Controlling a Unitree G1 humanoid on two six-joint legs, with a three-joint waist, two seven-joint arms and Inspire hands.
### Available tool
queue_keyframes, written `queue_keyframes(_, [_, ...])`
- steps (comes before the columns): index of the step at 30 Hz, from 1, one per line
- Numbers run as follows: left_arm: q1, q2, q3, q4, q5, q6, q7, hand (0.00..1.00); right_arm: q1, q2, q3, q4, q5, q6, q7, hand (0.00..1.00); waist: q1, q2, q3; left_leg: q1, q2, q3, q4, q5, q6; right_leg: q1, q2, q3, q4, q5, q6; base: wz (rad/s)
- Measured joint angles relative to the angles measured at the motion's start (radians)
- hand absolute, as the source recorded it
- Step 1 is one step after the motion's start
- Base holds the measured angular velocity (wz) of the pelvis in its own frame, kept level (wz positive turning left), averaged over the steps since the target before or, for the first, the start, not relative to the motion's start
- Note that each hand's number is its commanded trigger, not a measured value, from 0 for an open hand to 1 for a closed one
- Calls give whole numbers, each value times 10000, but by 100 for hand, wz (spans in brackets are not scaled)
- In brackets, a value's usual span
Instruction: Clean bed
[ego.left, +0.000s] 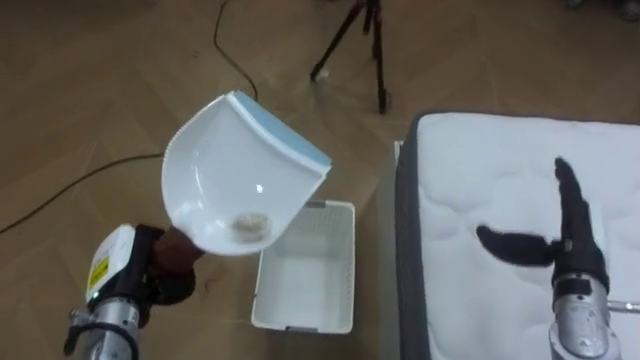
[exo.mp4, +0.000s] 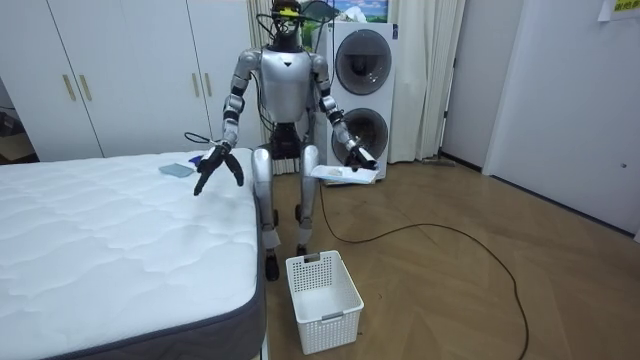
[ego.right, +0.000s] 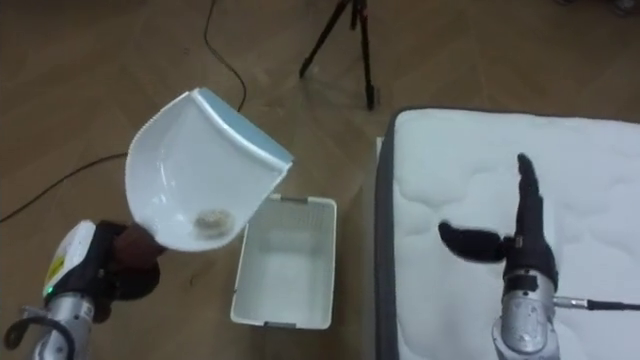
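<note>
White plastic made up the dustpan (ego.left: 235, 170), which the left hand (ego.left: 165, 262) held up at the left of the eye views, dark fingers curled round its hidden handle end. The forearm rose from the lower left corner. The pan was tipped so that its blue-edged lip pointed up and to the far right, and a small pale crumpled scrap (ego.left: 250, 222) lay in its deep near end, close to the hand. Below it on the wooden floor stood a white slatted basket (ego.left: 335, 208), just beside the left edge of the mattress (ego.left: 480, 170); the pan's lower rim overlapped the basket's far left corner in the eye views.

At the right, the right hand (ego.left: 575, 245) was stretched out over the quilted white mattress, fingers straight and together pointing to the far side, thumb spread out to the left. It did not touch the cloth.

In the room view the robot stood upright at the bed's corner, both elbows bent, with a flat blue thing (exo.mp4: 177, 170) on the mattress near its right hand. A tripod (ego.left: 350, 40) and a dark cable (ego.left: 225, 40) were on the far floor.
</note>
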Motion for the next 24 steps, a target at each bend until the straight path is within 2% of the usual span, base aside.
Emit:
queue_keyframes(1, [-124, 1, -144, 211, 1, 8, 11, 100, -124, 0, 2, 171, 3, 0, -2, 0, -12, 44, 27, -217, 69, 342, 26, 1, 2, -301, -82, -19, 236, -78, -1, 9])
queue_keyframes(3, [-265, 85, -421, 516, 8, -14, 39, 100, -215, 5, 94, 216, -323, -3, -23, 0, -184, 156, 39, -696, 117, 754, 111, 14, 25, -857, -240, -24, 609, -178, 12, 8])
queue_keyframes(6, [-676, 384, -711, 1180, -7, -72, 35, 100, -262, 9, 349, 582, -621, -133, -12, 0, -240, 224, 58, -1032, 105, 795, 240, 23, 41, -1219, -257, 23, 765, -182, 15, 2])
queue_keyframes(8, [-990, 845, -934, 1552, 5, -60, -8, 100, -254, 7, 495, 608, -764, -151, 61, 0, -436, 397, 118, -1387, 94, 798, 408, 23, 42, -1551, -235, 20, 886, -183, 17, 0])
queue_keyframes(9, [-1053, 980, -988, 1578, 4, -57, -38, 100, -248, 3, 505, 618, -801, -168, 92, 0, -460, 454, 121, -1470, 89, 803, 428, 26, 46, -1628, -244, 20, 893, -181, 20, 0])
queue_keyframes(11, [-1160, 1499, -1111, 1581, 13, -58, -132, 100, -246, -4, 472, 661, -784, -180, 209, 0, -597, 732, 122, -1640, 58, 905, 435, 50, 84, -1875, -392, -7, 1010, -178, 27, -7])
queue_keyframes(12, [-1169, 1618, -1160, 1581, 14, -51, -170, 100, -244, -17, 458, 664, -797, -181, 224, 0, -678, 836, 121, -1643, 28, 900, 426, 58, 101, -1889, -429, -22, 1042, -184, 36, 0])
queue_keyframes(14, [-1295, 2042, -1361, 1589, 1, -2, -403, 100, -263, -97, 450, 721, -1184, -181, 303, 0, -957, 1320, 116, -1644, -66, 916, 335, 97, 170, -1920, -538, -10, 1076, -229, 110, 7])
queue_keyframes(15, [-1362, 2157, -1471, 1589, 0, 33, -427, 100, -288, -104, 482, 739, -1185, -181, 316, 0, -1013, 1402, 106, -1665, -92, 952, 289, 120, 202, -1983, -590, -12, 1124, -235, 118, 0])
queue_keyframes(17, [-1701, 2620, -2046, 1603, 17, 136, -631, 100, -346, -128, 691, 738, -1212, -175, 318, 0, -1094, 1542, 84, -1793, -218, 1273, 234, 165, 246, -2369, -814, 65, 1562, -389, 138, -9])
queue_keyframes(19, [-1855, 2738, -2308, 1738, 6, 229, -801, 100, -409, -219, 895, 721, -1232, -175, 316, 0, -1149, 1621, 84, -1816, -235, 1530, 153, 177, 269, -2583, -939, 144, 1806, -430, 139, -13])
queue_keyframes(20, [-1984, 2755, -2505, 1880, 8, 344, -948, 100, -499, -367, 1051, 701, -1284, -175, 324, 0, -1242, 1764, 98, -1839, -236, 1552, 140, 183, 281, -2619, -945, 159, 1819, -432, 138, -5])
queue_keyframes(22, [-2174, 2834, -2774, 2150, -2, 435, -1224, 100, -565, -472, 1184, 588, -1450, -175, 358, 0, -1342, 1856, 92, -1877, -236, 1623, 123, 184, 282, -2726, -934, 256, 1898, -434, 139, -7])
queue_keyframes(24, [-2227, 2862, -2786, 2236, 18, 563, -1482, 100, -610, -484, 1192, 503, -1525, -188, 415, 0, -1487, 1972, 119, -1904, -230, 1703, 106, 189, 283, -2786, -931, 305, 1921, -480, 110, -4])
